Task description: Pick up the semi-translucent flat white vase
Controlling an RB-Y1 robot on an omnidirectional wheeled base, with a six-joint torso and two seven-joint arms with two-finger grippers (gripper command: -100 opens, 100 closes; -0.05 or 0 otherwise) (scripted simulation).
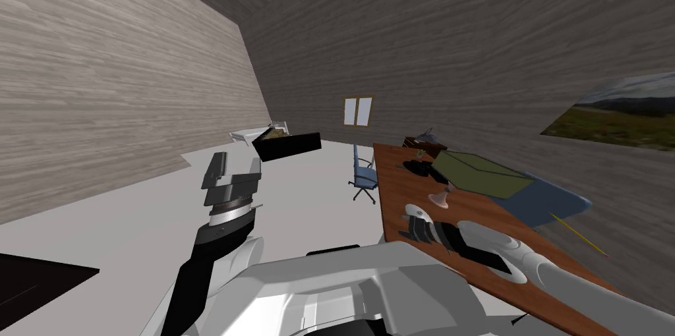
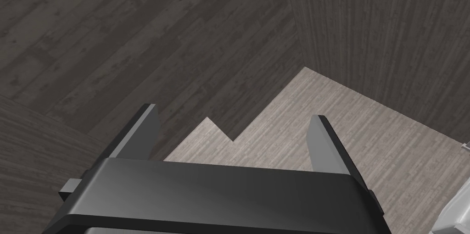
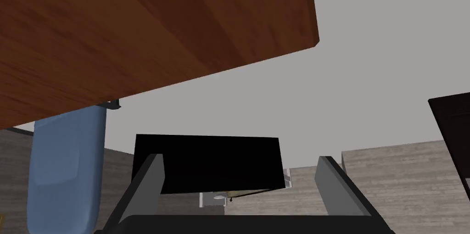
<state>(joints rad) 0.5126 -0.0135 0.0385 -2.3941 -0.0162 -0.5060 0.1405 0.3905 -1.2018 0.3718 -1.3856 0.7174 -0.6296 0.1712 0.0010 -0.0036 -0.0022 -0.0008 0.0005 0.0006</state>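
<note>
1. Our right gripper [image 1: 403, 225] is low over the near end of the table [image 1: 402, 184], its fingers spread apart with nothing between them
2. A white oval thing [image 1: 440, 201] is on the table just beside that gripper; it is near the gripper but clear of the fingers
3. The gripper points away from the white oval thing: in the right wrist view the open fingers [image 3: 155, 171] look past the table [image 3: 137, 29] edge to the grey floor [image 3: 349, 93], a blue chair [image 3: 64, 167] and a black box [image 3: 206, 162]
4. The white oval thing [image 1: 414, 209] lies on the table just beside the gripper; we cannot tell what it is
5. Behind the white oval thing an olive lampshade stands on a pink lamp foot, with a black thing [image 1: 418, 168] and a small plant [image 1: 420, 152] further back
6. Our left gripper [image 1: 234, 165] is raised over the floor, well apart from the table, fingers [image 2: 148, 125] apart and empty
</note>
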